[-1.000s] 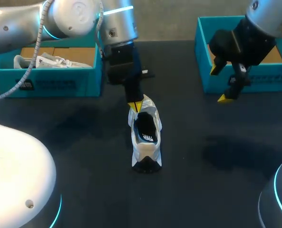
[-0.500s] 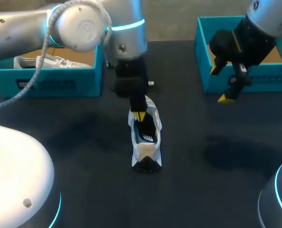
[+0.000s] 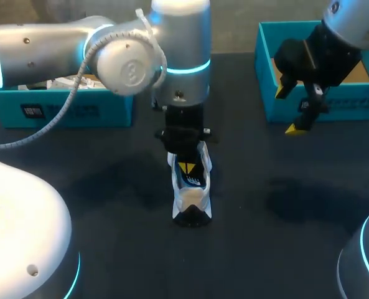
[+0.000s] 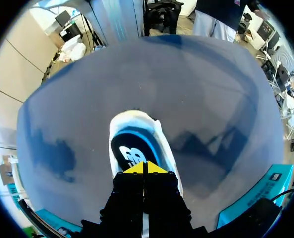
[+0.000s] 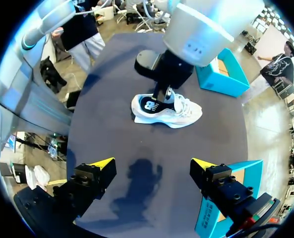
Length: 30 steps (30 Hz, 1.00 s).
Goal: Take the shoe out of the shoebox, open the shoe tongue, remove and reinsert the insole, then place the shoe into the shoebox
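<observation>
White shoe [image 3: 191, 200] partly behind left gripper [image 3: 186, 168]

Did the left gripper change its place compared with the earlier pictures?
Yes. The left gripper has moved away from the left shoebox and along the shoe, which has not shifted; its tips are now over the shoe's opening.

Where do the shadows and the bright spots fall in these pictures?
Head view: a soft dark shadow lies on the table to the right of the shoe, and the left arm has a brightly lit silver shell with a glowing cyan ring. Left wrist view: blotchy shadows darken the table on both sides of the shoe. Right wrist view: a shadow falls on the table just ahead of the right gripper.
</observation>
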Each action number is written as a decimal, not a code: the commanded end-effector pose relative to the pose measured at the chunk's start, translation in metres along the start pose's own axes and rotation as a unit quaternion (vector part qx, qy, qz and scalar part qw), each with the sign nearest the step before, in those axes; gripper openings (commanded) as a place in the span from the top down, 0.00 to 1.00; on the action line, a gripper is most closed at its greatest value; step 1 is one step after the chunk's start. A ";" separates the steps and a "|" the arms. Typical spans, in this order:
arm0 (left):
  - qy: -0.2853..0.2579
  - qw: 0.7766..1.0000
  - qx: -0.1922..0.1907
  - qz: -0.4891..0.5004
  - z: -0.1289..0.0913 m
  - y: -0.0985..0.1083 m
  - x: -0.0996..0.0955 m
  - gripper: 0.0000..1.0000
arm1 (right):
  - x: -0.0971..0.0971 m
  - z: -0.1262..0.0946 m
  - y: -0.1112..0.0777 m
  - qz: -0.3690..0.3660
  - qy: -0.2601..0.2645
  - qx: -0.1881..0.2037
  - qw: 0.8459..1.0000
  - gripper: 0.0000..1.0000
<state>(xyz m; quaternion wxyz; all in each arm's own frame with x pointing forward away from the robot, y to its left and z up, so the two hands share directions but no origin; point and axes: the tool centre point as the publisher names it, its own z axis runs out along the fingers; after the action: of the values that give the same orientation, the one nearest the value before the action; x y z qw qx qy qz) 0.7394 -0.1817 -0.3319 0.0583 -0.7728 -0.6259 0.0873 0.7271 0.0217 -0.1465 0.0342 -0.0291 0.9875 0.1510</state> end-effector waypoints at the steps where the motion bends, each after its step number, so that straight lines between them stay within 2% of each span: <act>1: 0.003 1.000 -0.014 -0.009 0.014 0.001 -0.003 1.00 | -0.002 0.001 0.002 0.001 0.001 0.002 1.000 0.00; 9: 0.000 0.999 -0.030 -0.036 0.032 0.007 -0.003 1.00 | -0.002 0.001 0.002 0.001 0.001 0.002 1.000 0.00; 16: 0.011 0.998 -0.025 -0.053 0.050 0.008 0.000 1.00 | -0.002 0.001 0.002 0.001 0.001 0.002 1.000 0.00; 24: -0.015 0.998 -0.039 -0.057 0.031 0.006 -0.006 1.00 | -0.002 0.001 0.002 0.001 0.001 0.002 1.000 0.00; 30: -0.001 0.998 -0.033 -0.047 0.037 -0.006 -0.013 1.00 | -0.002 0.001 0.002 0.001 0.001 0.002 1.000 0.00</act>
<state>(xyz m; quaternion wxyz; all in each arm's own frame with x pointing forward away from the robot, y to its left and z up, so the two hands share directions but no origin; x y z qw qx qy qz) 0.7292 -0.1919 -0.3647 0.0376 -0.7441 -0.6632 0.0714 0.7275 0.0223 -0.1459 0.0336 -0.0291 0.9877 0.1501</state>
